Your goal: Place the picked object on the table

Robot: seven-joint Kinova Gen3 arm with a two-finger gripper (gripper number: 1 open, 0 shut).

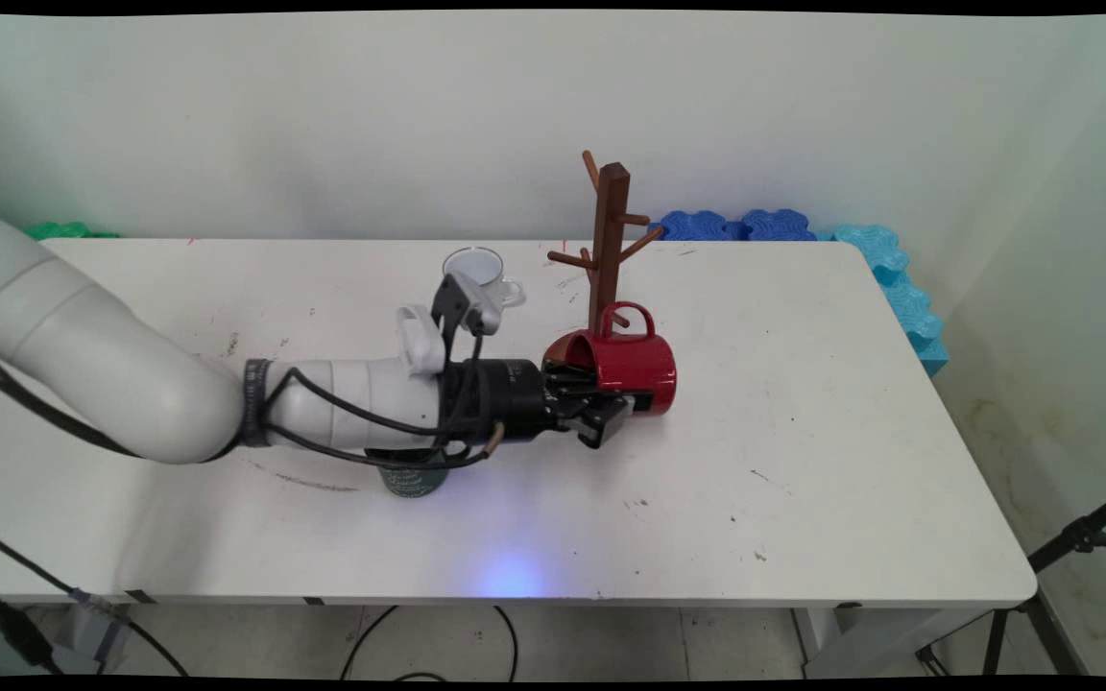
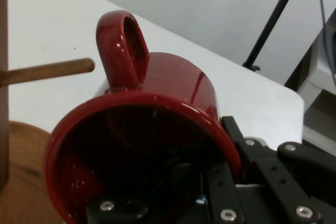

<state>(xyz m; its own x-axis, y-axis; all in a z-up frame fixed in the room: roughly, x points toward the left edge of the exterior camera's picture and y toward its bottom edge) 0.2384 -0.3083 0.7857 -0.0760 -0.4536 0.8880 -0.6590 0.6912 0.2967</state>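
Note:
My gripper is shut on a red mug, which is turned on its side with its handle up and its mouth toward the hand. In the hand view one finger is inside the red mug and the other is outside, pinching the wall at the rim. The mug is right in front of a brown wooden mug tree, hiding its foot. A peg of the tree points at the mug's handle from the left.
A white mug stands behind the wrist, left of the tree. A dark green cup is partly hidden under the forearm. Blue foam pieces line the back right edge, with green foam at back left.

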